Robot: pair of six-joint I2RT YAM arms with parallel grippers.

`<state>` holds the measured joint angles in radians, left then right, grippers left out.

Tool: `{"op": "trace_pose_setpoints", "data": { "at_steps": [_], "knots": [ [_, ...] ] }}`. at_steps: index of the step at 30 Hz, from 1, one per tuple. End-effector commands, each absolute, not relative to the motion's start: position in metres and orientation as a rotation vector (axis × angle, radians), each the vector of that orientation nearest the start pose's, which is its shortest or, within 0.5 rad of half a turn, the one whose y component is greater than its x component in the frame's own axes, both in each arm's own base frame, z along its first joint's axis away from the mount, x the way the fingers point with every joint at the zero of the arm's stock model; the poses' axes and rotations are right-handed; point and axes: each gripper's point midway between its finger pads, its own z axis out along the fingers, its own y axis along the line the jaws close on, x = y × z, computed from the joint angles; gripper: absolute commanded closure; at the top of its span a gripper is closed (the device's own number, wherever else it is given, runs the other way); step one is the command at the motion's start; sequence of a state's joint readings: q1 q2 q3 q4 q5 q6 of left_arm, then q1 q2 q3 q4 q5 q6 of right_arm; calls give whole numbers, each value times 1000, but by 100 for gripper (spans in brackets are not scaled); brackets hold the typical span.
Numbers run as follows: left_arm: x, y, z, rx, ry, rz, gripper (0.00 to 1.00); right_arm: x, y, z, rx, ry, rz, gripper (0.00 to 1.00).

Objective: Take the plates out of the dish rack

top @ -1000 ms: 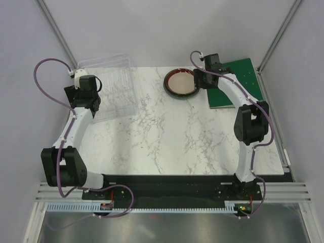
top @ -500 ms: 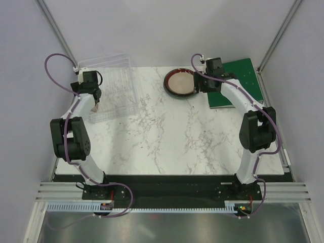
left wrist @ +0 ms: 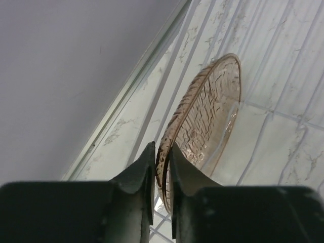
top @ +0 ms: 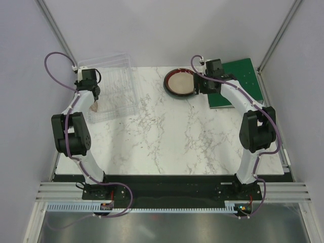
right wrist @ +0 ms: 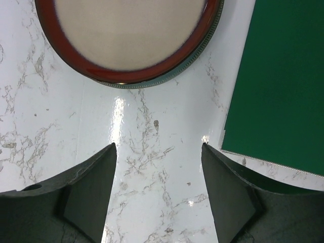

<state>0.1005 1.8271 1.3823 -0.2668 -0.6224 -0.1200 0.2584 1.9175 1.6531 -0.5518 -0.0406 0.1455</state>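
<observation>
At ten o'clock, left fingers [left wrist: 136,187] pinch a pink glass plate [left wrist: 207,111] in the dish rack [top: 116,86]. Lift straight up; right fingers [right wrist: 86,197] wide.

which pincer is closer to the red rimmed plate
Right. The right pincer hangs open just beside the reddish-brown plate, apart from it. The left pincer is across the table at the dish rack, shut on a pinkish see-through plate.

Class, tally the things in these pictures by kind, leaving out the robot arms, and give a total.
Plates: 3 (reddish-brown plate, grey-green plate under it, pinkish plate in the left claw)
Dish rack: 1
Green board: 1
Total: 5
</observation>
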Motion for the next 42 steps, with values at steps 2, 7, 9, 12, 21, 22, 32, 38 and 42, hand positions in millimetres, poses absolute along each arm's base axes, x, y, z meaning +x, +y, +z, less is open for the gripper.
{"op": "trace_pose_setpoints", "data": {
  "at_steps": [2, 7, 9, 12, 21, 22, 32, 38, 42],
  "knots": [
    [467, 149, 149, -606, 2122, 687, 98, 483, 146, 168, -161, 2331, 272, 25],
    [466, 151, 159, -617, 2107, 700, 98, 482, 148, 166, -165, 2333, 280, 26],
    [466, 153, 173, -621, 2078, 705, 98, 482, 149, 167, -166, 2330, 284, 25],
    [468, 155, 191, -590, 2055, 723, 98, 481, 150, 170, -165, 2326, 294, 26],
    [456, 155, 250, -554, 1958, 754, 98, 476, 154, 179, -164, 2312, 321, 26],
    [453, 155, 256, -546, 1947, 771, 98, 474, 155, 181, -167, 2307, 326, 26],
    [429, 152, 299, -525, 1879, 843, 98, 457, 161, 212, -168, 2251, 374, 25],
    [411, 99, 319, -482, 1897, 435, 98, 439, 193, 233, -241, 2193, 586, 25],
    [401, 26, 318, -383, 1949, -44, 98, 420, 225, 244, -273, 2119, 841, 24]
  ]
}}
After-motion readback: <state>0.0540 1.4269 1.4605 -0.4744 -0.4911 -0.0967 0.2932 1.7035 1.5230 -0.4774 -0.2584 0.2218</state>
